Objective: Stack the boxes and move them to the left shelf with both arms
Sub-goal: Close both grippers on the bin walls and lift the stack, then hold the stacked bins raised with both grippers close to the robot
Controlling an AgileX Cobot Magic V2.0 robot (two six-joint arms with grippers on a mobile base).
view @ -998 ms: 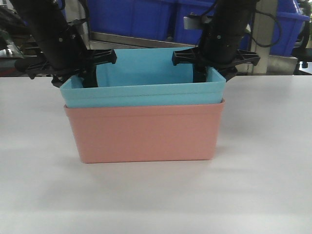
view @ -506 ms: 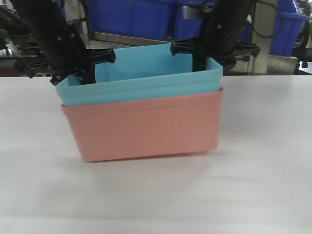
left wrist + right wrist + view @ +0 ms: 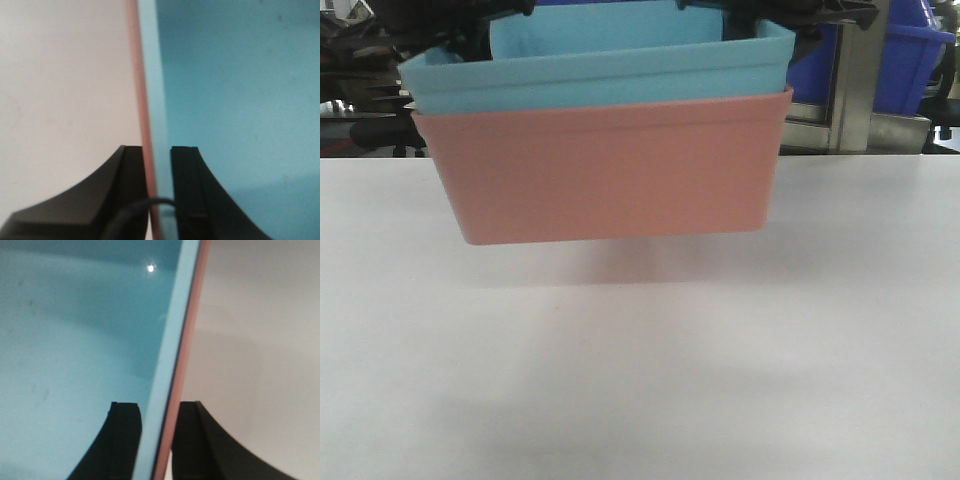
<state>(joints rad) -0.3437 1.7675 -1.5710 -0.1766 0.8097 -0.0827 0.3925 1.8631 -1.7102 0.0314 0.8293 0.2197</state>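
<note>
The light blue bin point(image 3: 600, 70) sits nested inside the salmon pink bin point(image 3: 605, 170). The pair hangs in the air above the white tabletop point(image 3: 640, 380). My left gripper point(image 3: 159, 155) is shut on the left walls of both bins, one finger outside the pink rim point(image 3: 145, 125), one inside the blue bin point(image 3: 235, 100). My right gripper point(image 3: 159, 410) is shut on the right walls likewise, pink rim point(image 3: 192, 330) and blue bin point(image 3: 75, 340) between its fingers. In the front view only dark bits of the grippers show at the top edge. The left shelf is partly in view.
Large dark blue crates point(image 3: 910, 70) stand behind the bins at the back right, beside a steel post point(image 3: 855, 80). A shadow of the bins lies on the tabletop below them.
Both grippers have lifted the stacked bins off the table; the stack has risen and shifted slightly left in the front view, and the arms are now mostly above the frame.
</note>
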